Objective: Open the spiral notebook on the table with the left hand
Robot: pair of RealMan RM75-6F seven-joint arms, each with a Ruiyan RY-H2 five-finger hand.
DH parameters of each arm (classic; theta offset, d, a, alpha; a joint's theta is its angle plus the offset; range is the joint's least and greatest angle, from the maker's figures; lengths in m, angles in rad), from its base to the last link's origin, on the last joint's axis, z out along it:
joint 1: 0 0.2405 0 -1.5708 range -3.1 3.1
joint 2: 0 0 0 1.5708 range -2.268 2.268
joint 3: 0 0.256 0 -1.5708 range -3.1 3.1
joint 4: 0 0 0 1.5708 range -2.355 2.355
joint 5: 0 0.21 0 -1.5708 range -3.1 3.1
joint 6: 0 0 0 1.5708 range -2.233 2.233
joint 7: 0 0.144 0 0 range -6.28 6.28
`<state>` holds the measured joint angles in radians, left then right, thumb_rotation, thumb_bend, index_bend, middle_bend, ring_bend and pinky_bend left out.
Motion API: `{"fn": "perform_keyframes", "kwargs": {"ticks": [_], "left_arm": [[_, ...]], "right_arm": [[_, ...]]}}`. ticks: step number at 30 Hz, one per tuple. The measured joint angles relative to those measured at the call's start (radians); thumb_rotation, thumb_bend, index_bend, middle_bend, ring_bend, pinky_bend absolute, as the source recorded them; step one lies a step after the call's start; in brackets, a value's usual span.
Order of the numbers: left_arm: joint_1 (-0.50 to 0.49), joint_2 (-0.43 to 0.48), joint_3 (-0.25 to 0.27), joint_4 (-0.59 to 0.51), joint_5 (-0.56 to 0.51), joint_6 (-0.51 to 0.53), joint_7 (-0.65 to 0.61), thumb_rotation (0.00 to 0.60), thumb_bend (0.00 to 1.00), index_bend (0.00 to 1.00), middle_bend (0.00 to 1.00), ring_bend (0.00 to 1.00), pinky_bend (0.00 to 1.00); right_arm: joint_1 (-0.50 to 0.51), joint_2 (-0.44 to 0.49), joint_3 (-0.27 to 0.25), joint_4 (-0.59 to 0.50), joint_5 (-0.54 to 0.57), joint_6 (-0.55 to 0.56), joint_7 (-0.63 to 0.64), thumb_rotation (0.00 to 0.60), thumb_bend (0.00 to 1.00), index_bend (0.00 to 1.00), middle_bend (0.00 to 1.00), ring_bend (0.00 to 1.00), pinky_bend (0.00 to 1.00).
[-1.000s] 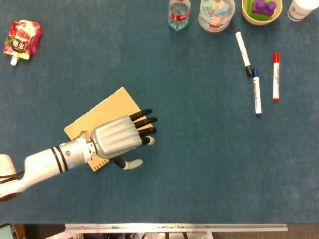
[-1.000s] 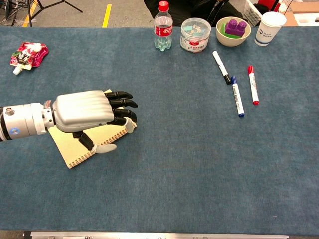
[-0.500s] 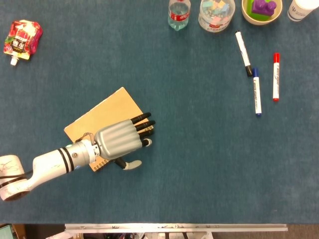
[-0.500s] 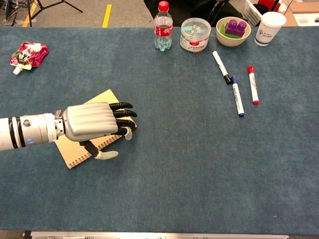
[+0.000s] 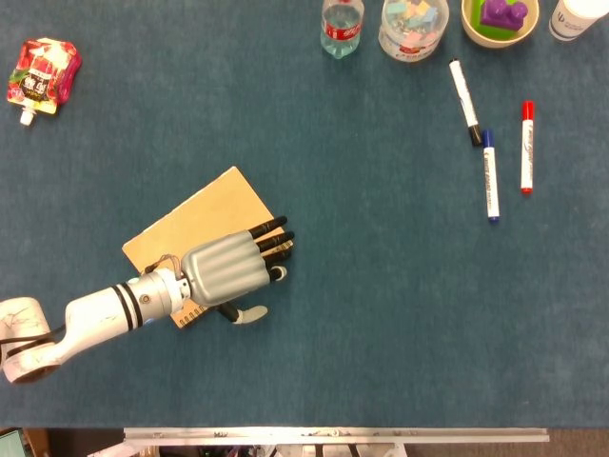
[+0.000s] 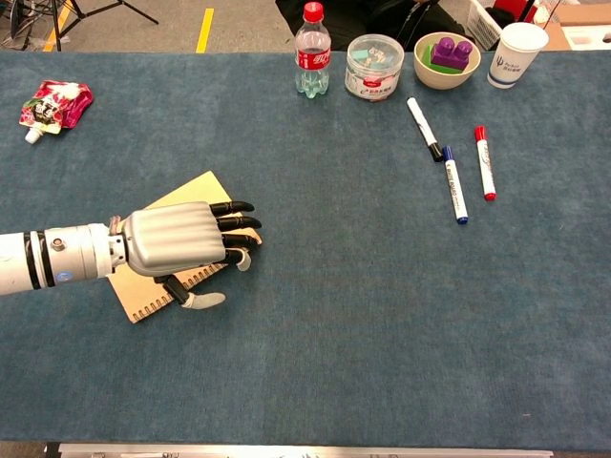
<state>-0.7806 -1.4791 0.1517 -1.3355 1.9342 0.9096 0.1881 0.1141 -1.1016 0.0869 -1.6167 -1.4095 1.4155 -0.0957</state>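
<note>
A tan spiral notebook (image 5: 195, 224) (image 6: 186, 195) lies closed and askew on the blue table, its wire binding along the near edge. My left hand (image 5: 228, 267) (image 6: 181, 240) lies palm down over the notebook's near right part. Its dark fingertips (image 5: 276, 240) reach the right edge of the cover and its thumb (image 5: 249, 314) rests on the table just past the binding. Nothing is held in it. My right hand shows in neither view.
A red snack pouch (image 5: 38, 74) lies far left. Along the back stand a water bottle (image 5: 342, 27), a clear tub (image 5: 412, 27), a bowl with a purple block (image 5: 500, 19) and a paper cup (image 6: 516, 53). Three markers (image 5: 490, 143) lie at the right.
My left hand has dropped lower over the notebook, more of the cover now showing above it. The notebook has not moved.
</note>
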Motion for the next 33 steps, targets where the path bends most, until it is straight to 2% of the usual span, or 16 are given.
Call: {"fn": "perform_keyframes", "kwargs": {"ticks": [19, 28, 33], "left_arm": [[-0.016, 0.003, -0.028, 0.097, -0.098, -0.023, 0.044, 0.05, 0.36, 0.34, 0.22, 0.07, 0.04], [-0.014, 0.017, -0.064, 0.159, -0.2, -0.064, 0.09, 0.008, 0.36, 0.34, 0.22, 0.07, 0.04], [0.0, 0.04, -0.086, 0.163, -0.265, -0.079, 0.134, 0.017, 0.36, 0.33, 0.22, 0.07, 0.04]], "right_arm": [[-0.011, 0.0, -0.001, 0.013, 0.006, 0.004, 0.018, 0.6, 0.39, 0.35, 0.29, 0.22, 0.31], [-0.019, 0.004, -0.002, 0.013, 0.004, 0.014, 0.027, 0.6, 0.39, 0.35, 0.29, 0.22, 0.31], [-0.021, 0.004, -0.002, 0.012, -0.003, 0.019, 0.032, 0.6, 0.39, 0.35, 0.29, 0.22, 0.31]]}}
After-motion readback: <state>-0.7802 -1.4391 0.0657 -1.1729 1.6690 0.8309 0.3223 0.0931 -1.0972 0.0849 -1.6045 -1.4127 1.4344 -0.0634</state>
